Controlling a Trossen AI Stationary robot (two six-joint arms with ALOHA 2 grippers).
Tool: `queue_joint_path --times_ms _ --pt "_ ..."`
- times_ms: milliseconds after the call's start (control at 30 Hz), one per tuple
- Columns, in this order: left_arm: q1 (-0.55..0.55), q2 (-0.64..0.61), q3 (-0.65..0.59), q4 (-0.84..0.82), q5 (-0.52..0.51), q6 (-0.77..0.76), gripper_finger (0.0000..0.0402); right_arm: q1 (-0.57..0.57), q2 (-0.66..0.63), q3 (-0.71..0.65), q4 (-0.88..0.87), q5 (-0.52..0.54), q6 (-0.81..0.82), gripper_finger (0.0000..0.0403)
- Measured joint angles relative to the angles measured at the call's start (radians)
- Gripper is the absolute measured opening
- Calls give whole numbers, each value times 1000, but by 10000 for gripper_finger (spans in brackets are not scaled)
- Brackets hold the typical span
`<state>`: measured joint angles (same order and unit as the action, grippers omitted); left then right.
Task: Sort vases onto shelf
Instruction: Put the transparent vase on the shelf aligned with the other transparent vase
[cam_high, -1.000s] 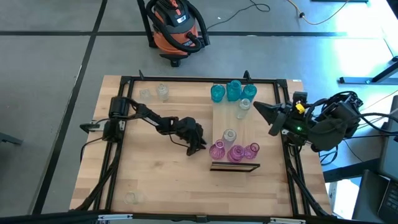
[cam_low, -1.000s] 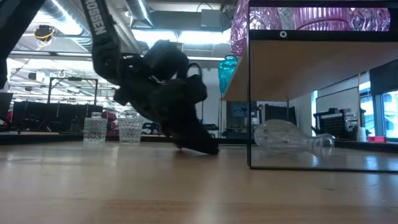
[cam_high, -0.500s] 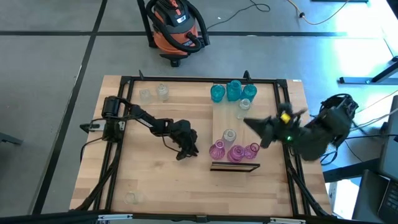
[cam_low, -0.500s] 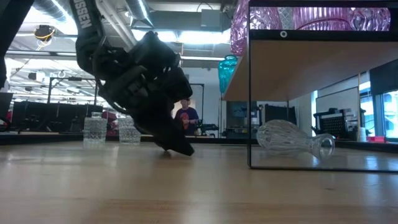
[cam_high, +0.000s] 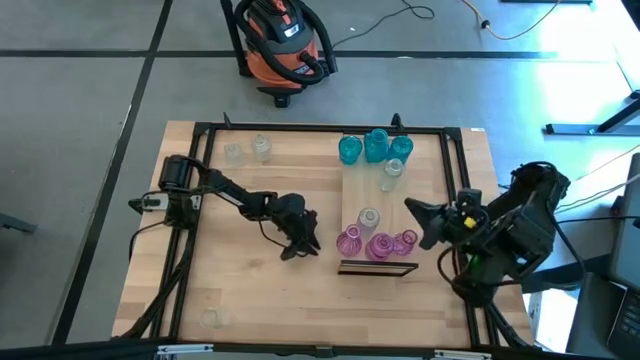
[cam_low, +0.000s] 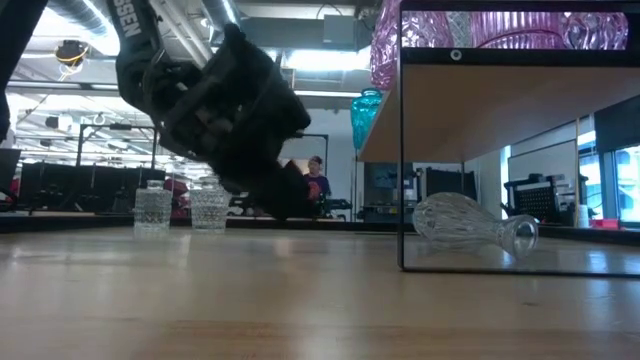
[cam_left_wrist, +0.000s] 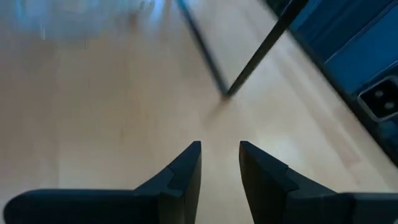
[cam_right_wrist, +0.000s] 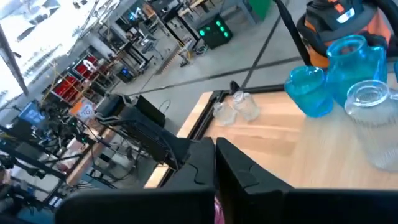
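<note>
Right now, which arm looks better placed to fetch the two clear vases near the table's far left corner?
Probably the left. The left gripper hangs over bare tabletop, jaws slightly apart and empty, on the same side as the two clear vases. The right gripper, jaws shut, sits beyond the shelf.

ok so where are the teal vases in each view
High view: teal vases, upper middle, at the shelf's far end.
Low view: one teal vase, upper middle.
Left wrist view: not in it.
Right wrist view: teal vases, right side.
Shared landmark: the two clear vases near the table's far left corner.
</note>
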<state>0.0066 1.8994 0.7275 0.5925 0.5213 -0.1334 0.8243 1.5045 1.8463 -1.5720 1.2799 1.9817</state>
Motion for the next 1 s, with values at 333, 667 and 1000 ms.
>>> queue_joint_path --times_ms 333,667,1000 --pt "-50 -1 18 62 -42 -180 101 92 -32 -38 3 -335 -77 0" --pt "-98 -2 20 78 -140 -420 101 404 -15 -257 4 -576 255 0" --pt "-109 -3 20 84 -147 -615 101 474 85 -549 239 -714 316 0"
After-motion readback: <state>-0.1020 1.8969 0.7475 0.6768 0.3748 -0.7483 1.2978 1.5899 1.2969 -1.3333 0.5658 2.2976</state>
